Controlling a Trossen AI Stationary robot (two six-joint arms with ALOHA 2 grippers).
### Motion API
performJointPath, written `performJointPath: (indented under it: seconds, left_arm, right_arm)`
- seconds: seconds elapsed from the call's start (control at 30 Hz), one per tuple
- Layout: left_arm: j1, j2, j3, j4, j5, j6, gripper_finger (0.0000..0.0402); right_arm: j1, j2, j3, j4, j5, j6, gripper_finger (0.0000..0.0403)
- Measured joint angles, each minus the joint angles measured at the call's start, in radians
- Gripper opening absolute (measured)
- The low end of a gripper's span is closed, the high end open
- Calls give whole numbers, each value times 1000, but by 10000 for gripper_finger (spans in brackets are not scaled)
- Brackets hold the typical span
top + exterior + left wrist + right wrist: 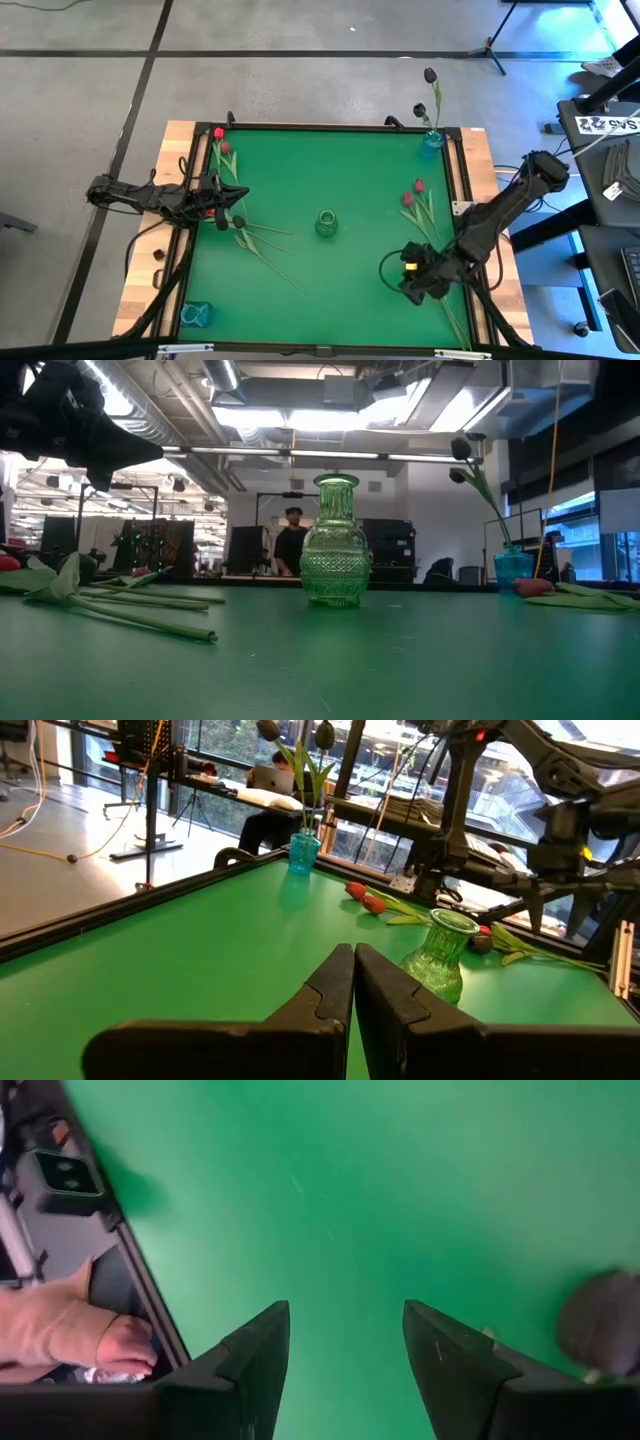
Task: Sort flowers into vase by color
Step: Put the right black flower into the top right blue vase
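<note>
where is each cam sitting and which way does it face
High: overhead, straight down on the green table; both arms show.
Low: table height, level past the green vase; an arm at top left.
Left wrist: across the table past the shut left gripper.
Right wrist: down at the mat between the open right gripper.
High, low and left wrist share the vase.

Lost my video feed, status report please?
Left gripper shut, empty, by left flowers. Right gripper open, empty, over mat. Green vase empty; two black flowers in blue vase.
</note>
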Motion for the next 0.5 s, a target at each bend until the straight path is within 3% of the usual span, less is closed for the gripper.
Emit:
performJointPath:
  seconds: [0.23,0.5]
  left_arm:
    - [0,0,0,0,0,0,11]
    - [0,0,0,0,0,0,11]
  right_arm:
    - [42,55,0,18,-1,241,198]
    - [20,77,1,-70,-45,371,198]
